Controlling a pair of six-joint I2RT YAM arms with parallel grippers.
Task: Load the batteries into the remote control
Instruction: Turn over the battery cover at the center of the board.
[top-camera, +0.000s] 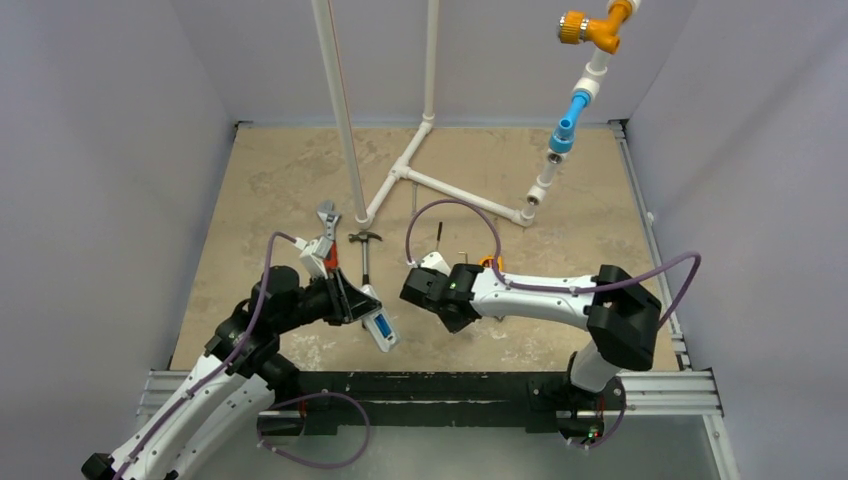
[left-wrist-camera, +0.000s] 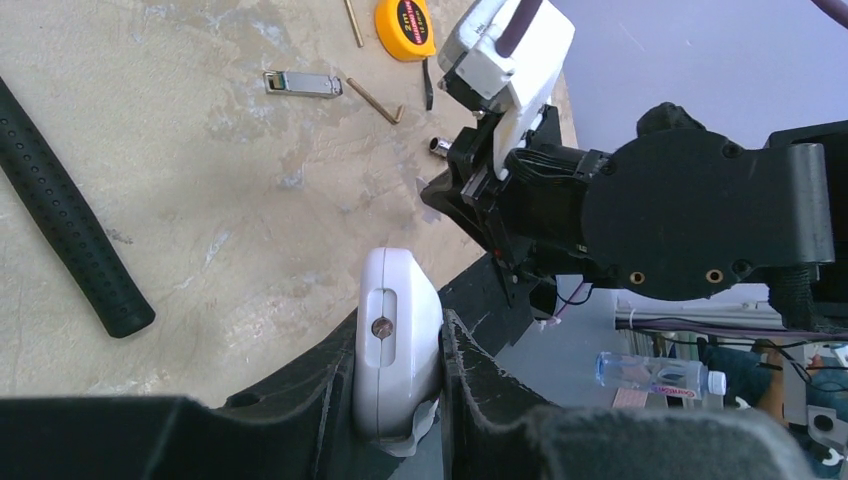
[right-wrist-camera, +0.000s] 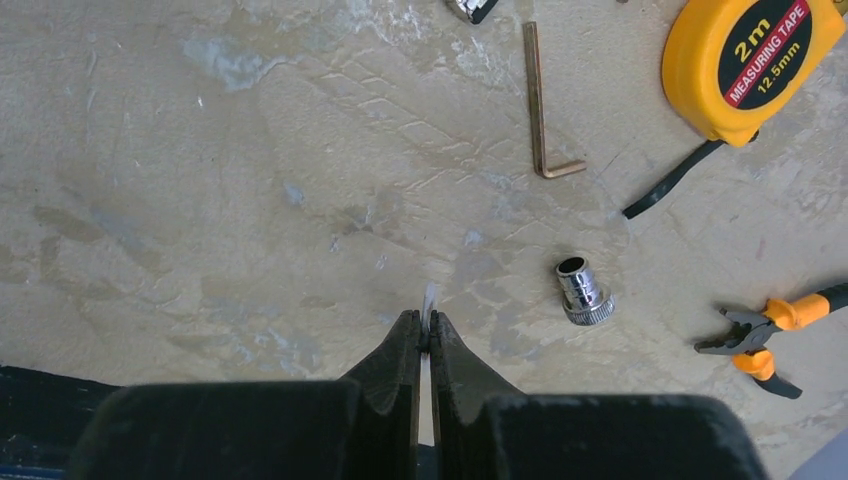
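So here's what you've got. Your left gripper (left-wrist-camera: 398, 335) is clamped on the remote control (left-wrist-camera: 396, 300), fingers pressing its two long sides, and it holds the remote in the air over the near edge of the bench (top-camera: 250, 200), a bit left of the middle. From the left wrist you're looking at the remote's rounded white end, with a slot and a small metal contact in it. From the top camera there's a blue patch on the upturned face of the remote. That could be the batteries (top-camera: 379, 325) sitting in the recess, but it's too small to say for sure.

Your right gripper (right-wrist-camera: 425, 328) is pinched shut just above the bench. There's a thin pale sliver right at the tips, and I can't tell what it is.

The only readable text is on the yellow tape measure (right-wrist-camera: 752, 62), which says "2m", "MEASURING TAPE" and "12.5mm". It lies past the right gripper, with a bronze hex key (right-wrist-camera: 545, 105) beside it. A stubby silver metal cylinder (right-wrist-camera: 582, 292) is close to the fingertips, and orange-handled pliers (right-wrist-camera: 765, 338) are further out on the same side.

Over toward the left edge of the bench you've got a black hammer handle (left-wrist-camera: 70, 225) lying flat, with a small silver metal block (left-wrist-camera: 303, 84) well apart from it.
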